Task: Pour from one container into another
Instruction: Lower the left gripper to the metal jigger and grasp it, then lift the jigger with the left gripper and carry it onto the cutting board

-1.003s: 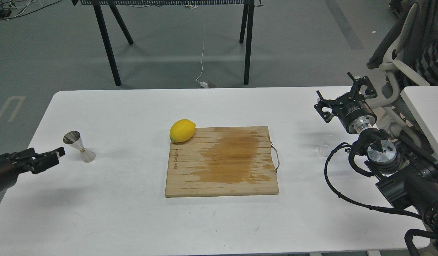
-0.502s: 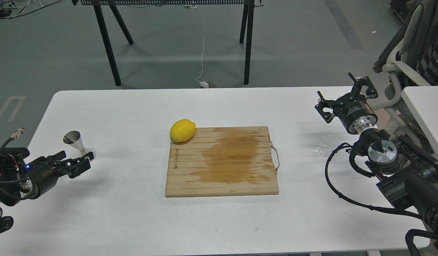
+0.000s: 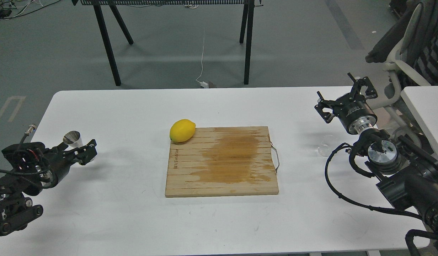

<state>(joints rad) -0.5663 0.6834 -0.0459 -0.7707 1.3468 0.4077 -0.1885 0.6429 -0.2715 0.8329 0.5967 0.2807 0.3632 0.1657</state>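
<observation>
- The jigger (image 3: 73, 139) stands on the tabletop (image 3: 219, 220) near its left edge. Only the upper cone shows; the left claw (image 3: 88, 152) covers the lower part.
- The left claw sits at the jigger's base, fingers pointing right and a little away from me. I cannot tell how wide the fingers stand or whether they touch the steel.
- The cup (image 3: 325, 148) rests on the tabletop far to the right, faint and clear, just left of the right arm's cable.
- The right claw (image 3: 343, 98) hangs above and beyond the cup, fingers spread apart, holding nothing.
- The step in hand looks like taking the jigger. The narrow waist seems the best place to grip, since the cones will keep it from slipping up or down.
- Close gently and squarely. The jigger is light and top-heavy in shape, so a nudge from one finger first could tip it.
- Keep it upright once lifted, mouth level, ready to receive.
- The left arm comes in low from the left edge, forearm nearly level with the tabletop, wrist turned so the claw lies sideways.
- The right arm rises from the lower right, its wrist bent so the claw points nearly level and away.
- The lemon (image 3: 182, 130) and board (image 3: 222, 161) lie between the two, well clear of both claws.
</observation>
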